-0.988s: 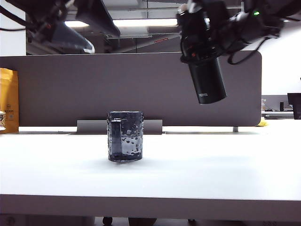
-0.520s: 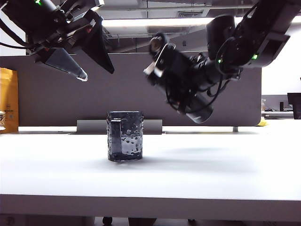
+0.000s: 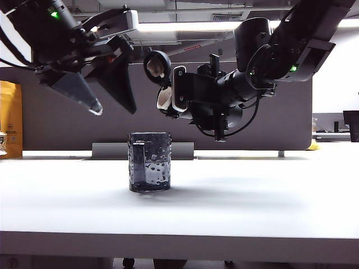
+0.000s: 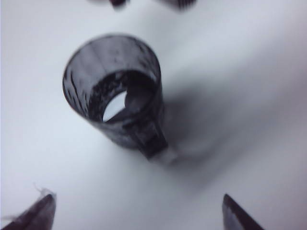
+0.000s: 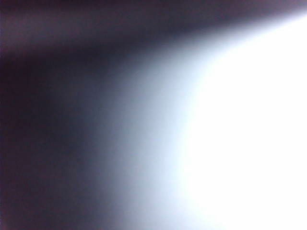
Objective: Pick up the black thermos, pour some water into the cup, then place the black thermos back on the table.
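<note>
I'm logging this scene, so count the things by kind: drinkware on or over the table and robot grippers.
Cups: 1, the cup
Flasks: 1, the black thermos
Grippers: 2, left gripper, right gripper
Total: 4

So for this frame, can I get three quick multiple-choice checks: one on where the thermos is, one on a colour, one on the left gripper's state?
1. Where is the black thermos?
A) in the air, tipped nearly level, spout end over the cup
B) standing upright beside it
C) lying flat beside it

2. What colour is the table?
A) brown
B) white
C) green

3. How is the left gripper?
A) shut on the mug
B) shut on the flask
C) open and empty

Answers:
1 A: the right gripper, upper right in the exterior view, clamps it above the tabletop.
2 B: the top is white and its front edge grey.
3 C: it hovers upper left of the cup, fingers apart with nothing between them.
</note>
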You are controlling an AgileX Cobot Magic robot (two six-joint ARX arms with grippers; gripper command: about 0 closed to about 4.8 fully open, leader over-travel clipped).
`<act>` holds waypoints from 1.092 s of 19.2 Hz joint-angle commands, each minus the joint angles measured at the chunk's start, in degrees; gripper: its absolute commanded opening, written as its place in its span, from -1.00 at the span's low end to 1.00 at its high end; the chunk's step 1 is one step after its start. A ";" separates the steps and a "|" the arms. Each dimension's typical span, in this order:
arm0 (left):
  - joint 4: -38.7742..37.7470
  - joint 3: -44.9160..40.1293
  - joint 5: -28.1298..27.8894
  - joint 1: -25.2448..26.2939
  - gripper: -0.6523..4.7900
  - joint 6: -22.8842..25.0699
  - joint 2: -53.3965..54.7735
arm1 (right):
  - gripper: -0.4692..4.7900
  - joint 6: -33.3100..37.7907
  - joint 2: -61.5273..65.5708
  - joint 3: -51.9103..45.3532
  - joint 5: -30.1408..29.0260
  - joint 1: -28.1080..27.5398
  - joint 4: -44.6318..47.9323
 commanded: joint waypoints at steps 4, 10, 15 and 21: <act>2.21 0.20 -1.27 -0.04 1.00 -2.34 -0.09 | -0.46 -4.94 -0.83 0.61 -6.32 0.02 6.64; 1.95 0.17 -1.46 -0.04 1.00 -2.29 -0.09 | -0.74 -9.49 -0.83 0.61 -6.03 -0.04 8.79; 2.03 0.17 -1.90 -0.02 1.00 -2.12 -0.02 | -0.74 -12.33 -0.33 1.29 -5.01 -0.07 8.74; 1.88 0.17 -1.92 -0.02 1.00 -2.08 -0.02 | -0.74 -18.73 1.68 3.82 -5.01 -0.04 8.81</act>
